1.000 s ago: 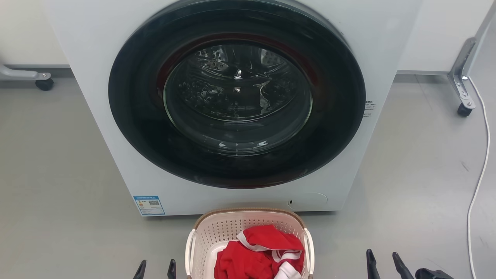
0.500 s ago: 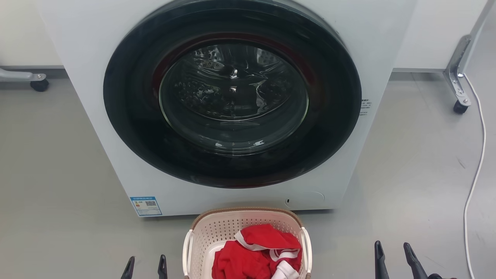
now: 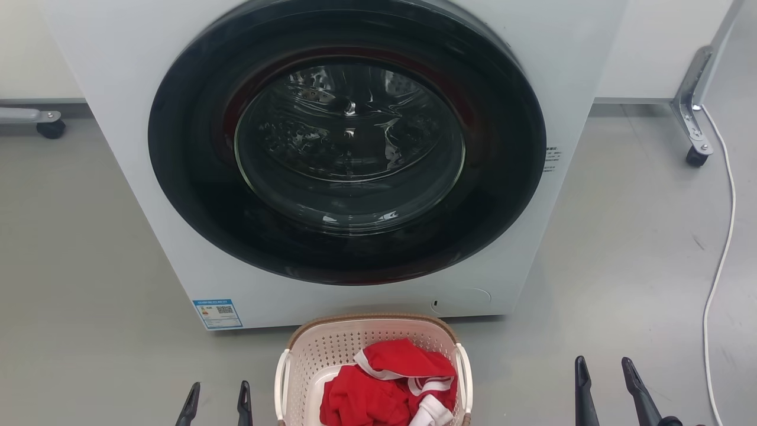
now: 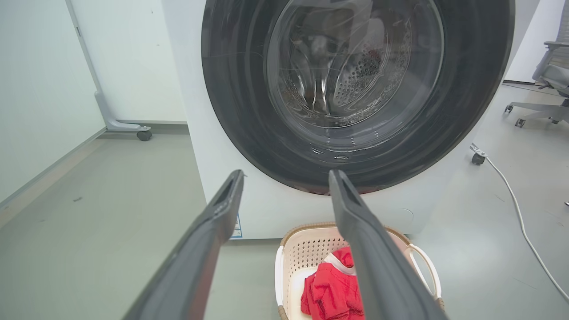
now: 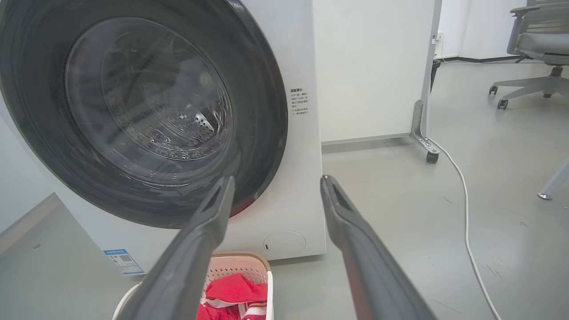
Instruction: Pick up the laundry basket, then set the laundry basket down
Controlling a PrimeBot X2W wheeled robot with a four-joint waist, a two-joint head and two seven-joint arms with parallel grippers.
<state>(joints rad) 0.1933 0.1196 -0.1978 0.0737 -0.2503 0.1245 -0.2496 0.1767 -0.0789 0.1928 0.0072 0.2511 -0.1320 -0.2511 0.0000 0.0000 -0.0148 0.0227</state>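
Note:
The laundry basket (image 3: 331,346) stands on the grey floor just in front of the washing machine, cream and perforated with a brown rim and white side handles; red and white cloth lies inside it. It also shows low in the left wrist view (image 4: 306,249) and in the right wrist view (image 5: 242,266). My left gripper (image 3: 219,393) is open at the bottom edge, a short way left of the basket's left handle. My right gripper (image 3: 606,370) is open too, well to the right of the basket. Neither touches it.
A white front-loading washing machine (image 3: 349,160) with a closed dark round door rises right behind the basket. A white cable (image 3: 718,236) runs along the floor on the right. Caster legs of partitions stand at left (image 3: 50,127) and right (image 3: 695,157). An office chair (image 5: 533,49) is far right.
The camera has shifted, so the scene slid slightly left and up. The left gripper sits a little further left of the basket; the right gripper's tips reach higher and further right.

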